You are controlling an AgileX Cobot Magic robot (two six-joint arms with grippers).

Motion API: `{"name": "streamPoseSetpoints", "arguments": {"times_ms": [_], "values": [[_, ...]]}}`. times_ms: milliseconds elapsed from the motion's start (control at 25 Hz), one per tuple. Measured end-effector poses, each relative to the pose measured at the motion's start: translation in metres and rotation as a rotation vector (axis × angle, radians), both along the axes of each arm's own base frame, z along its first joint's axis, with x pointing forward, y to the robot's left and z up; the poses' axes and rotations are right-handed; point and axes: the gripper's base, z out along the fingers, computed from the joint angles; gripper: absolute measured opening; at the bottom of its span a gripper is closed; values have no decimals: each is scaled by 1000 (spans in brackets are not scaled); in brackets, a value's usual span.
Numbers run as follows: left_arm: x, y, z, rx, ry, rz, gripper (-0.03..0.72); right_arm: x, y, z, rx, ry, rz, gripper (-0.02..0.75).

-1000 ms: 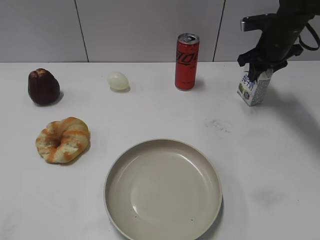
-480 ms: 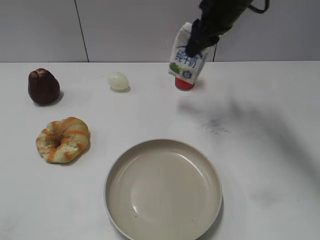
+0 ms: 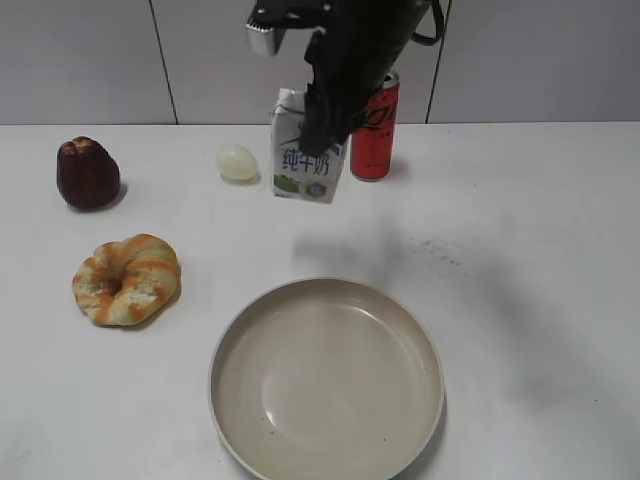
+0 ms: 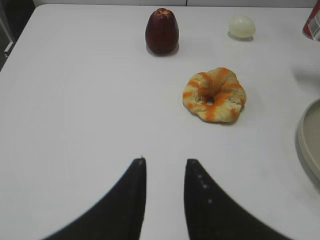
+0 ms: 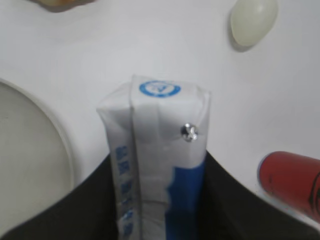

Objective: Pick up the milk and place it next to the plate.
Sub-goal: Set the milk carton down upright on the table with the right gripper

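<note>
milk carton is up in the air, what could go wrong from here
The milk hangs tilted in the right end effector, gripped near its top, so it might slip or swing. It is close to the red can and the egg; a low pass could knock either. Lowering too early could land it behind the plate.

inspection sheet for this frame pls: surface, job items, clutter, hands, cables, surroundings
Surface: white table, faint dark scuffs right of centre.
Job's things: milk held clear of the table, a shadow beneath it; plate empty, near front edge.
Clutter: red can upright at the back; pale egg-shaped item; dark red fruit; orange-streaked bread ring.
Hands: right hand shut on the milk; left hand open, empty, over bare table.
Cables: black loop at the right arm's top.
Surroundings: grey panelled wall behind.
</note>
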Motion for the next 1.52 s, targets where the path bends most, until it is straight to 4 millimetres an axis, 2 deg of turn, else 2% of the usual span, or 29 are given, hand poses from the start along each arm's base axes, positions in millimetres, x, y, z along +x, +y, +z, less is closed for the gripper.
{"name": "streamPoseSetpoints", "arguments": {"times_ms": [280, 520, 840, 880, 960, 1080, 1160, 1280, 1440, 1520], "values": [[0, 0, 0, 0, 0, 0, 209, -6, -9, -44, -91, 58, -8, 269], [0, 0, 0, 0, 0, 0, 209, -7, -8, -55, -71, 66, -26, 269], [0, 0, 0, 0, 0, 0, 209, -6, -6, -82, -99, 140, -24, 268], [0, 0, 0, 0, 0, 0, 209, -6, -6, -83, -100, 142, -23, 280], [0, 0, 0, 0, 0, 0, 209, -6, -6, -84, -100, 142, -21, 362], [0, 0, 0, 0, 0, 0, 209, -7, -5, -83, -96, 148, -18, 552], [0, 0, 0, 0, 0, 0, 209, -8, -6, -80, -99, 155, -14, 631], [0, 0, 0, 0, 0, 0, 209, -10, -8, -61, -77, 121, -18, 659], [0, 0, 0, 0, 0, 0, 209, -11, -22, -3, 18, 52, -136, 659], [0, 0, 0, 0, 0, 0, 209, -7, -43, 28, 75, 22, -257, 658]]}}
